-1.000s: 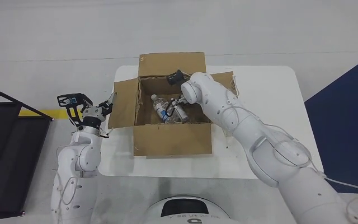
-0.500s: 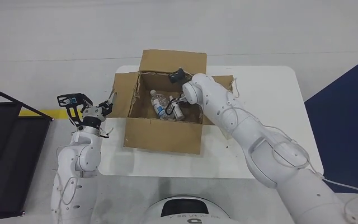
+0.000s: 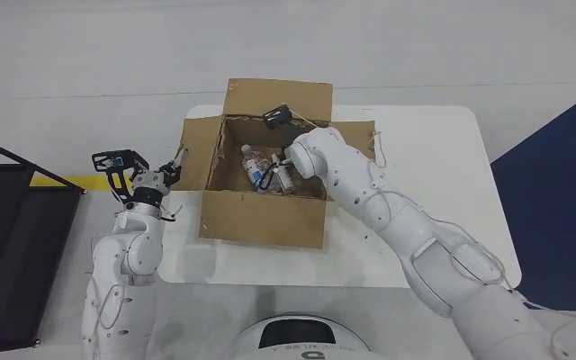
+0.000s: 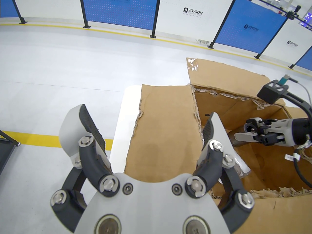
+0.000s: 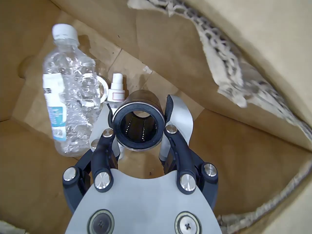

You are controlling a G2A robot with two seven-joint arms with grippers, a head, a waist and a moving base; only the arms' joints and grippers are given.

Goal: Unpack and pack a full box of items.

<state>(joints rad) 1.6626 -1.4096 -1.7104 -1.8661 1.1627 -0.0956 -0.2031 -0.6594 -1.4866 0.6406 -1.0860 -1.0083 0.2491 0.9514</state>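
So we're peeking into the cardboard box (image 3: 261,220) on the white tabletop (image 3: 423,180), flaps open. On its floor lies a clear water bottle (image 5: 68,86) with a white cap and a white-and-blue label, and the print is too small for us to make out. Just beside it lies a small white spray bottle (image 5: 117,91) with a red-outlined label. A clear ring (image 5: 106,91) sits between them, maybe a tape roll, we honestly can't tell. The right gripper (image 5: 139,105) is down inside the box, jaws clamped on a black hollow cylinder (image 5: 137,127) right by the spray bottle. The left gripper (image 4: 148,114) hangs near the box's left flap, jaws spread wide, holding nothing.
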